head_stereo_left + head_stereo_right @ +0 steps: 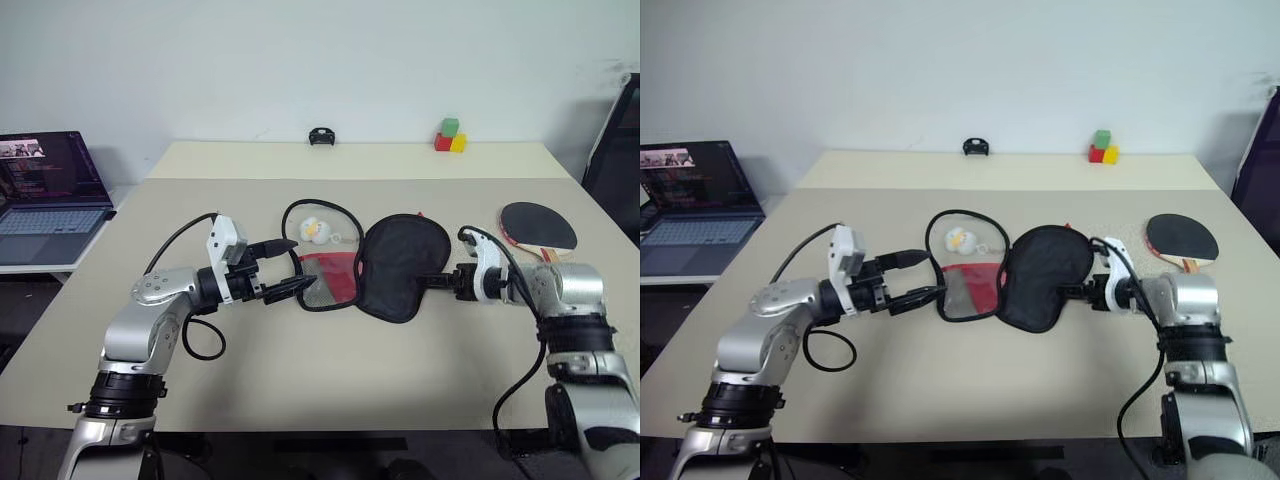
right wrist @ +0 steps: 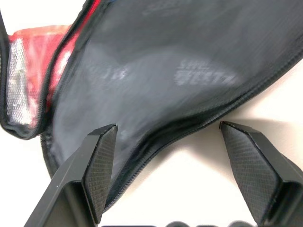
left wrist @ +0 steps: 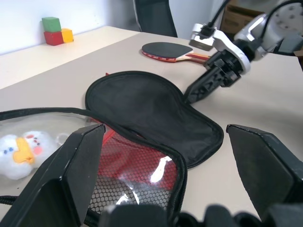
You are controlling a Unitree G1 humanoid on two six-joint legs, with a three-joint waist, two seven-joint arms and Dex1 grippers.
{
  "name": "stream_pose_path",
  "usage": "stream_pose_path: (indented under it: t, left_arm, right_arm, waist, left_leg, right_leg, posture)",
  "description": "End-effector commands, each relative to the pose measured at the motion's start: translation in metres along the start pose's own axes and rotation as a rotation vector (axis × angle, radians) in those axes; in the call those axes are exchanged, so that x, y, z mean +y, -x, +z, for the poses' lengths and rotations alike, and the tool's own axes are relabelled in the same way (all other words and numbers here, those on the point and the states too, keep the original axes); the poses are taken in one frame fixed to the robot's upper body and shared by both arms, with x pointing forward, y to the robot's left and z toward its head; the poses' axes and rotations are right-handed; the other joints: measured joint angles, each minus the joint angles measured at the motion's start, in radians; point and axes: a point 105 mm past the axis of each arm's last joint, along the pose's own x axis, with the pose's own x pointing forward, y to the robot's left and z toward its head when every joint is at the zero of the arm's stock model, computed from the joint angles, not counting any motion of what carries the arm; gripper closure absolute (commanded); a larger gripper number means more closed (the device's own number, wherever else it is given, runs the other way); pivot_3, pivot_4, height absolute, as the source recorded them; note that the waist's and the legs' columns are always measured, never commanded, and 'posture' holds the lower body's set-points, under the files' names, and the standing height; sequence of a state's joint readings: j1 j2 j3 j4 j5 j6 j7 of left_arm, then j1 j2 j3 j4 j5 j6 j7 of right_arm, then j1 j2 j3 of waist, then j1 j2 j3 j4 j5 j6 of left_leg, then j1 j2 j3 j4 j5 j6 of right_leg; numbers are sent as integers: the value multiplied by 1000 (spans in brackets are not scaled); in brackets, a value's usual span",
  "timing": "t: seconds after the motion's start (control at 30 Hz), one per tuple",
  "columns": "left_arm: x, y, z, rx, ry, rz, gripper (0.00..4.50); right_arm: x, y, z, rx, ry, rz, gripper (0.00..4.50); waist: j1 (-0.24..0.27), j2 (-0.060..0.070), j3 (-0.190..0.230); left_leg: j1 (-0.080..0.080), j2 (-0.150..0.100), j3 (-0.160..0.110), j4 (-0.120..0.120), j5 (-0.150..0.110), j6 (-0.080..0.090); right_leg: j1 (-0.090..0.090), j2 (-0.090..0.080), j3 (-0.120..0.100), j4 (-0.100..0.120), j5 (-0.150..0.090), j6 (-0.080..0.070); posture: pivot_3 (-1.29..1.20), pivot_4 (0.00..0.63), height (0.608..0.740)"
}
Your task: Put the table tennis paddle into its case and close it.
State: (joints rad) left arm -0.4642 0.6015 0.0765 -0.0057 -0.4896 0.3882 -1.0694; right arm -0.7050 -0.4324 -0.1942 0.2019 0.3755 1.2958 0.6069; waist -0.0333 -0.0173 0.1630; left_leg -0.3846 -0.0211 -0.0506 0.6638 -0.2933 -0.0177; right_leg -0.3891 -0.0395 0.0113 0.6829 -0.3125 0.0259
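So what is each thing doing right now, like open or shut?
Case: unzipped, lying open flat on the table.
Paddle: outside the case, flat on the table.
Left gripper: open, holding nothing.
Right gripper: open, at the case's edge.
Laptop: lid up, screen lit.

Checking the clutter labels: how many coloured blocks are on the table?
3, in one cluster at the far right of the table: green block on top, red block below it, yellow block beside the red. More could hide behind them.
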Motion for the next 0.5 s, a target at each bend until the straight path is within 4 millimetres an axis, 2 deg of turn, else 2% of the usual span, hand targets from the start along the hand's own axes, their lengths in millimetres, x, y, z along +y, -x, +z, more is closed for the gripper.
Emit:
stream_pose_path:
  t: [0.03, 0.17, 0.33, 0.43, 0.5]
  left_arm:
    - [0, 2, 9, -31, -28, 5, 0]
    - [2, 1, 9, -31, -27, 8, 0]
    - [3, 1, 10, -32, -30, 8, 0]
    - [3, 1, 11, -33, -31, 10, 0]
    - [2, 1, 11, -34, -31, 11, 0]
  right_arm:
    - [15, 2, -3, -25, -9, 29, 742]
    - [32, -3, -8, -63, 53, 29, 742]
    - [34, -9, -8, -97, 119, -14, 742]
    - [32, -10, -3, -111, 172, -36, 1306]
    - [32, -11, 0, -112, 193, -38, 2004]
  waist:
    - [0, 0, 0]
    - [0, 0, 0]
    - [0, 0, 0]
    - [-1, 0, 0]
    - [0, 0, 0]
  left_leg:
    - [0, 0, 0, 0, 0, 0]
    - [0, 0, 0, 0, 0, 0]
    - [0, 0, 0, 0, 0, 0]
    - [1, 0, 0, 0, 0, 0]
    - [1, -1, 0, 0, 0, 0]
  right_leg:
    - [0, 0, 0, 0, 0, 0]
    - [0, 0, 0, 0, 0, 0]
    - [0, 0, 0, 0, 0, 0]
    - [0, 0, 0, 1, 0, 0]
    - [0, 0, 0, 1, 0, 0]
  posture:
    - [0, 150, 740]
    - [0, 150, 740]
    - [0, 150, 740]
    - [0, 150, 740]
    - [0, 150, 740]
